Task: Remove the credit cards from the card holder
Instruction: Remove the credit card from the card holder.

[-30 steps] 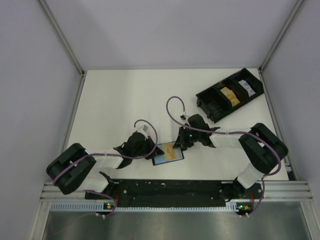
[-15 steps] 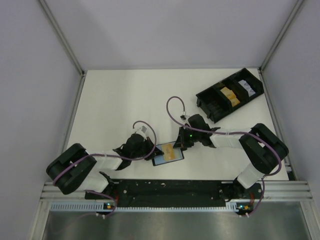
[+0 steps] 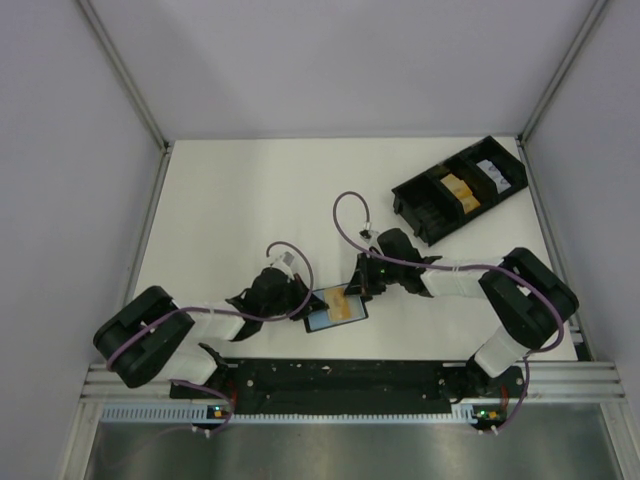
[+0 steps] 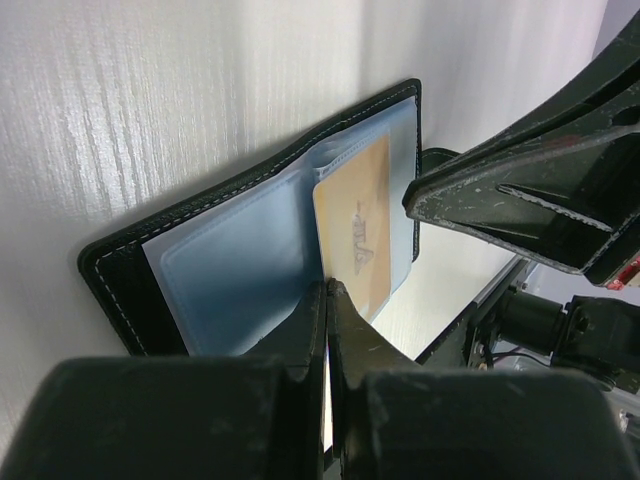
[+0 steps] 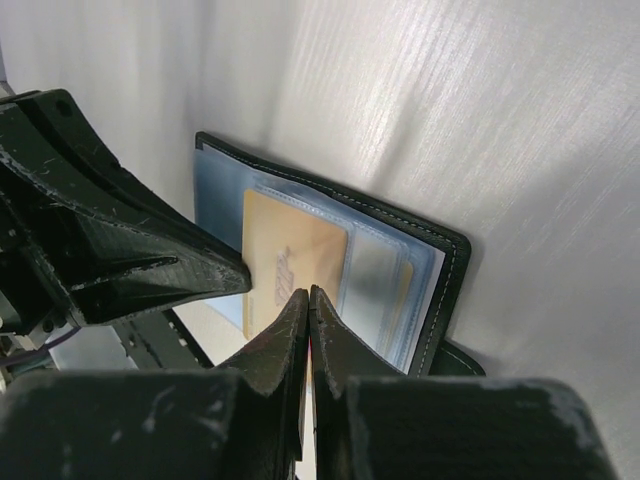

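The card holder (image 3: 322, 320) lies open near the table's front edge, black outside (image 4: 115, 280), glossy blue-grey inside (image 5: 218, 195). An orange-yellow credit card (image 3: 344, 306) sits partly out of its clear sleeve (image 4: 352, 228) (image 5: 290, 250). A second orange card (image 5: 400, 290) shows faintly inside a sleeve. My left gripper (image 3: 306, 306) (image 4: 328, 286) is shut, its tips pressed on the holder at the card's edge. My right gripper (image 3: 362, 286) (image 5: 308, 292) is shut too, tips hovering just above the orange card. Neither pinches anything. Each wrist view shows the other gripper's fingers (image 4: 520, 200) (image 5: 120, 250) close by.
A long black compartmented tray (image 3: 418, 190) stands at the back right with small items in it. Metal frame rails (image 3: 350, 375) run along the near edge, in front of the holder. Grey walls close in both sides.
The right gripper has edged very slightly away from the near edge. The holder, the card and the left gripper stay where they were.
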Controlling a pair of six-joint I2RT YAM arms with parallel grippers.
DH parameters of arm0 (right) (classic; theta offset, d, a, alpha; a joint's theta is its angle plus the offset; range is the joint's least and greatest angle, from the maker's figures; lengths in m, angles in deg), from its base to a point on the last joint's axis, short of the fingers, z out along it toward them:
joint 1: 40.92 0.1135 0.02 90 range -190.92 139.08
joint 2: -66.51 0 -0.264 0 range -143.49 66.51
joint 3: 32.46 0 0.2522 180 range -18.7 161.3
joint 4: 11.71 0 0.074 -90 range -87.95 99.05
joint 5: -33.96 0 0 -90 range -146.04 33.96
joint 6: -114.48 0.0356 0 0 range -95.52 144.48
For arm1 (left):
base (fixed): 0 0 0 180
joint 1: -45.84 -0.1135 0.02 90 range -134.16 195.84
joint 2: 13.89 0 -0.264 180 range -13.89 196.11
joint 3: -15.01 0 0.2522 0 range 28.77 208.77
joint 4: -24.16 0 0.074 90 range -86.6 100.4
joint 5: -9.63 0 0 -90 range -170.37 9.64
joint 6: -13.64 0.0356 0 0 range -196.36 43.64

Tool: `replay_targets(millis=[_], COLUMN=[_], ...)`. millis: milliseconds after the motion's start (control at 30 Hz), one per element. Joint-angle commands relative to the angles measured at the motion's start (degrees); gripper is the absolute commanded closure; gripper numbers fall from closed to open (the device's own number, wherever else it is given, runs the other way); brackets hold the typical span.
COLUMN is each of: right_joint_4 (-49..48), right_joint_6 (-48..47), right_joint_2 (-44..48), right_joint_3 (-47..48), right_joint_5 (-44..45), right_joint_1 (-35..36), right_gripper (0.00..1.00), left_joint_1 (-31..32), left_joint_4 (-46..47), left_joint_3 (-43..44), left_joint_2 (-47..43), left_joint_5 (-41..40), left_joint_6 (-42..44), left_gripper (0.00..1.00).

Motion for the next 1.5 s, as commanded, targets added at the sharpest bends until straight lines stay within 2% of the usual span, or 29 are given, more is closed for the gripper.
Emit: replay_targets(millis=[0, 67, 367, 500, 800, 1000, 1100, 1300, 1467], right_joint_4=[-0.88, -0.62, 0.17, 0.96, 1.23, 0.96, 1.14, 3.6, 4.13], right_joint_6=[-0.25, -0.07, -0.78, -1.04, -1.21, -1.21, -1.21, -1.13, -1.3], right_joint_2=[-1.37, -2.07, -3.57, -3.57, -3.57, -3.57, -3.57, -3.49, -3.05], right_joint_3=[0.56, 0.03, -1.11, -1.02, -0.85, -0.93, -0.93, -0.93, -0.76], right_joint_5=[2.26, 2.88, 3.85, 4.2, 4.37, 4.11, 4.29, 6.83, 7.28], right_joint_1=[-0.16, -0.16, -0.16, -0.24, -0.24, -0.24, -0.24, -0.77, -1.21], right_gripper=[1.0, 1.0, 1.0, 1.0, 1.0, 1.0, 1.0, 1.0, 1.0], left_joint_1=[-0.12, -0.12, -0.56, -0.65, -0.73, -0.73, -0.73, -0.65, -0.73], left_joint_4=[4.93, 7.12, 21.45, 26.11, 29.19, 32.36, 34.99, 38.78, 36.42], left_joint_3=[-1.87, -2.74, -7.49, -8.81, -8.99, -8.72, -8.81, -12.06, -12.95], left_joint_2=[0.8, 1.33, 5.72, 7.04, 8.27, 9.59, 10.64, 10.47, 9.24], left_joint_5=[-0.05, 0.03, 0.3, 0.38, 1.0, 2.05, 2.67, 1.44, 1.26], left_joint_6=[0.25, -0.28, -4.32, -5.38, -5.03, -5.29, -5.55, -6.61, -6.52], left_gripper=[0.98, 0.96, 0.72, 0.7, 0.91, 0.95, 1.0, 1.0, 1.0])
